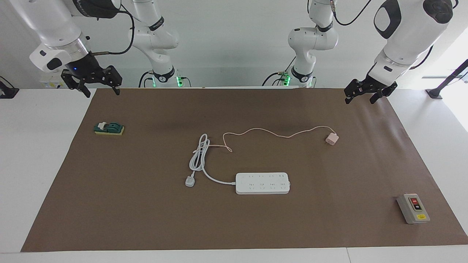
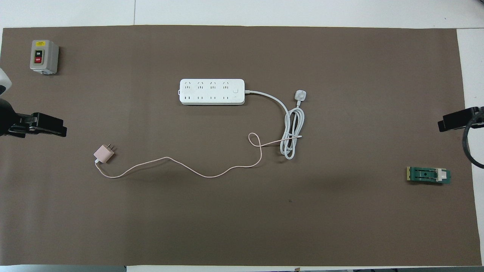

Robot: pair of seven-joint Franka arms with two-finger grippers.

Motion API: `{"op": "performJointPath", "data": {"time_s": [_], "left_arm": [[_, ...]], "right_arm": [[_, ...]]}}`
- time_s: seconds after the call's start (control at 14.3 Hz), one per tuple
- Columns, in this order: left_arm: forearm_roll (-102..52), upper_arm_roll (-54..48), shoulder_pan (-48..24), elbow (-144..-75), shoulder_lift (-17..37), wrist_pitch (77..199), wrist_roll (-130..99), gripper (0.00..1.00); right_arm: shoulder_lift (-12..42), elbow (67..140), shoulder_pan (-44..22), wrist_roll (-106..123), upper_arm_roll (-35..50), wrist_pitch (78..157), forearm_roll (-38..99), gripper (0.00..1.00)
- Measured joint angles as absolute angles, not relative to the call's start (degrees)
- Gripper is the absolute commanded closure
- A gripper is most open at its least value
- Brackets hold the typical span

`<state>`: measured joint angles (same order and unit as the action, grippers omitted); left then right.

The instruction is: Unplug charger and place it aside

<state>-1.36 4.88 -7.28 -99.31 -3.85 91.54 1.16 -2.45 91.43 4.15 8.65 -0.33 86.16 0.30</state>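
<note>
The pale pink charger (image 1: 331,139) lies on the brown mat, its prongs bare and plugged into nothing, toward the left arm's end and nearer to the robots than the white power strip (image 1: 262,183). It also shows in the overhead view (image 2: 104,154). Its thin pink cable (image 1: 263,130) snakes across the mat toward the strip's coiled white cord (image 1: 199,157). My left gripper (image 1: 360,100) hangs open and empty over the mat's edge at its own end, apart from the charger. My right gripper (image 1: 102,94) hangs open and empty over the mat's edge at its end.
The power strip (image 2: 211,91) has all sockets free; its white plug (image 2: 300,95) lies loose beside it. A grey on/off switch box (image 2: 44,56) sits at the left arm's end, farther from the robots. A green and yellow block (image 2: 428,175) lies at the right arm's end.
</note>
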Motion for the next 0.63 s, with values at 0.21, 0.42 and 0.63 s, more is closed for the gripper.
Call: {"op": "performJointPath", "data": {"time_s": [0.21, 0.42, 0.63], "left_arm": [[-1.36, 4.88, -7.28, -99.31, -3.85, 91.55, 1.14, 0.00], [-1.36, 4.88, -7.28, -99.31, -3.85, 91.59, 1.14, 0.00], [-1.36, 4.88, -7.29, -99.31, -3.85, 91.92, 0.91, 0.00]], "right_arm": [[-2.45, 91.39, 4.14, 8.61, -0.19, 86.16, 0.30, 0.00], [-2.47, 91.38, 4.14, 8.59, -0.17, 86.16, 0.30, 0.00], [-2.54, 91.38, 4.14, 8.59, -0.16, 86.16, 0.30, 0.00]]}}
